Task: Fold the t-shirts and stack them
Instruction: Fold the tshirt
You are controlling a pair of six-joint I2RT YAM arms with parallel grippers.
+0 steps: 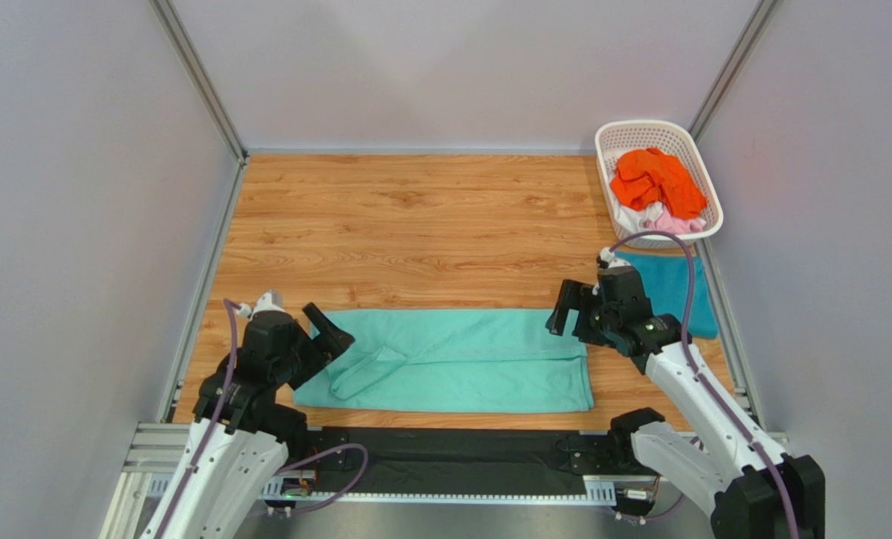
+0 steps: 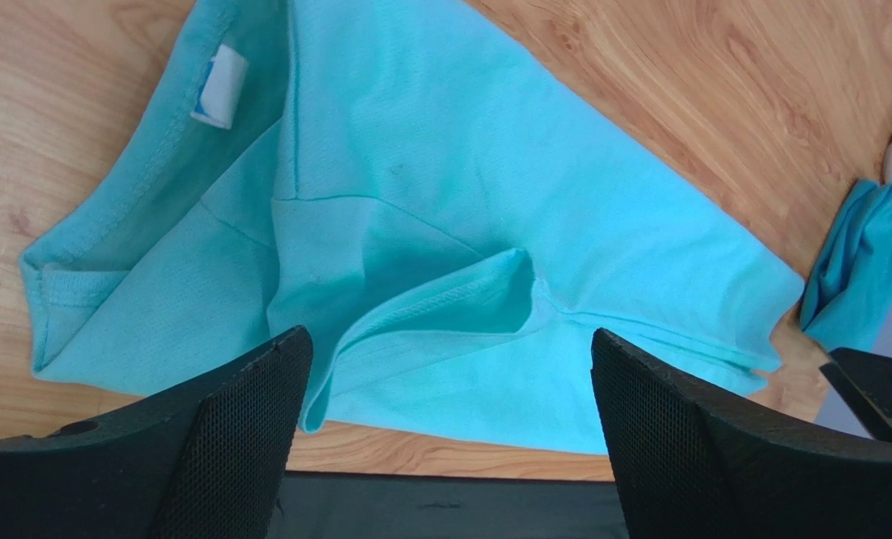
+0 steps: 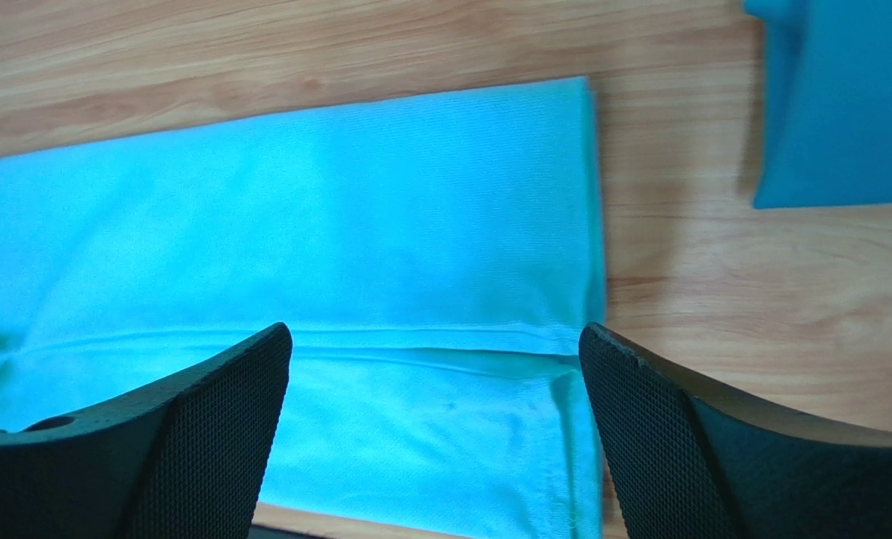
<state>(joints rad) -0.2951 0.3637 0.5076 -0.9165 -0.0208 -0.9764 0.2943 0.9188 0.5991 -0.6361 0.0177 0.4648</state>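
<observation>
I'm looking at the mint green cloth t-shirt (image 1: pixel 462 362) (image 2: pixel 473 191) (image 3: pixel 304 213), which is lying flat on the wood-grain table (image 1: pixel 417 213) near the front edge. It's folded lengthwise into a long strip, collar end to the left, hem end to the right. On the left wrist cam a short sleeve is lying folded over the body, and the small white neck label (image 2: pixel 219 85) is showing inside the collar.

The left gripper (image 1: pixel 327 335) (image 2: pixel 448 343) is hanging over the collar/sleeve end w/ its jaws spread wide and nothing between them. The right gripper (image 1: pixel 575 314) (image 3: pixel 434 337) is sitting over the hem end, also gaping wide and holding nothing. Neither one is touching the cloth.

The darker teal blue folded t-shirt (image 1: pixel 700 305) (image 2: pixel 861 270) (image 3: pixel 844 101) is lying apart from the mint one, to the right, partly behind the right arm. Just beyond it, the white plastic lattice basket (image 1: pixel 642 127) is standing in the far right corner w/ a crumpled orange t-shirt (image 1: pixel 655 182) on top and pale pink/white cloth (image 1: pixel 671 221) peeking out under it.
</observation>
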